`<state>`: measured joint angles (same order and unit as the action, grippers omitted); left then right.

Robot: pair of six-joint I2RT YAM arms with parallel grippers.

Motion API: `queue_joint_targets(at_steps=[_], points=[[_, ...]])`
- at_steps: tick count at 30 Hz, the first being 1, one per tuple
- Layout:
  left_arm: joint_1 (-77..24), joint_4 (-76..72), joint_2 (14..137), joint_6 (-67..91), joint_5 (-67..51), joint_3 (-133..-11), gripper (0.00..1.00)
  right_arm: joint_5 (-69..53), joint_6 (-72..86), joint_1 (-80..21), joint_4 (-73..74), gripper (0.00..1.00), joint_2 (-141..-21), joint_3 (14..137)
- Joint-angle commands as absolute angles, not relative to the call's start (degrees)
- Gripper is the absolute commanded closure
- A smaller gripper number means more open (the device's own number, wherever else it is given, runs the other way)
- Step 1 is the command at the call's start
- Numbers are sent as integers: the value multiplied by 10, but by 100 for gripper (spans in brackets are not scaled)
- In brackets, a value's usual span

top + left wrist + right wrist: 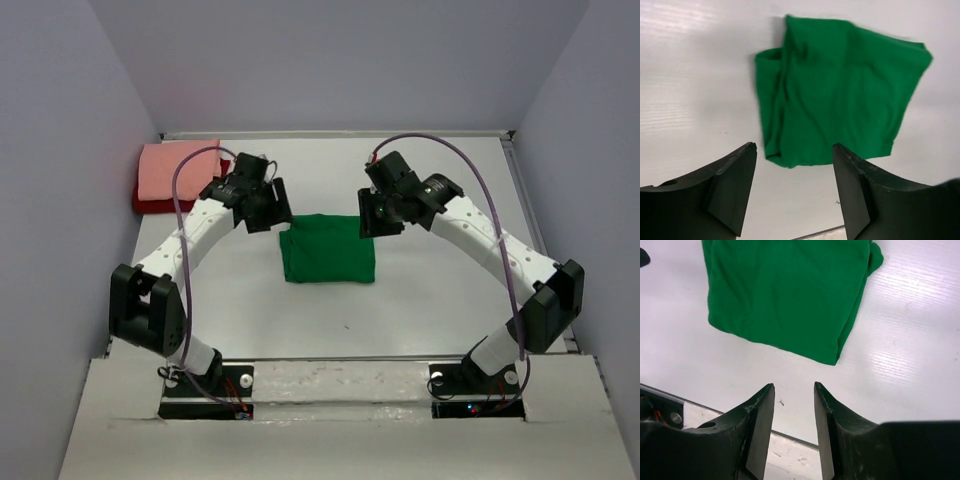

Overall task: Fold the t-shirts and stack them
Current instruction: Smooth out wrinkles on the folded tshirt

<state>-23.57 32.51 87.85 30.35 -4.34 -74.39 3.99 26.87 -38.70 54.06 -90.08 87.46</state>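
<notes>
The green t-shirt (328,248) lies in the middle of the table (440,290), folded into a rough rectangle. The pink t-shirt (178,168) sits folded on top of the dark red t-shirt (148,204) in the far left corner, well apart from the green one.

The left gripper (794,146) hangs above the green shirt's far left corner, and the right gripper (793,385) above its far right corner. On both, the jaws stand apart with nothing between them, and neither touches the cloth.

To my eye the folding of the green shirt is about done, and carrying it over to the pile is what's left. To do that well, each gripper should pinch right through every layer at an edge. The left wrist view shows one side bunched and wrinkled, so a shallow pinch there could catch only the top layer and let the fold drop open. Both arms would need to lift together and level, keeping the cloth taut between them. They should then set it squarely on the pink shirt without dragging that one askew.

I can't see any brand, label or print on any of the shirts, and there's nothing readable on the arms or the table.
</notes>
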Motion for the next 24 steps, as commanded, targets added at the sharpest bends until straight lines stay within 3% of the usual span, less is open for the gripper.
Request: queue_joint_targets(at_steps=[1,6,16,24], points=[[-140,275,828,265,-234,-638,26,40,263,-375,578,56,-860,916],[-41,233,831,242,-368,-568,23,5,255,-368,583,57,-832,939],[-8,57,892,313,-548,-477,23,13,247,-368,599,57,-812,945],[-7,25,954,309,-509,-460,25,16,250,-368,606,57,-807,961]])
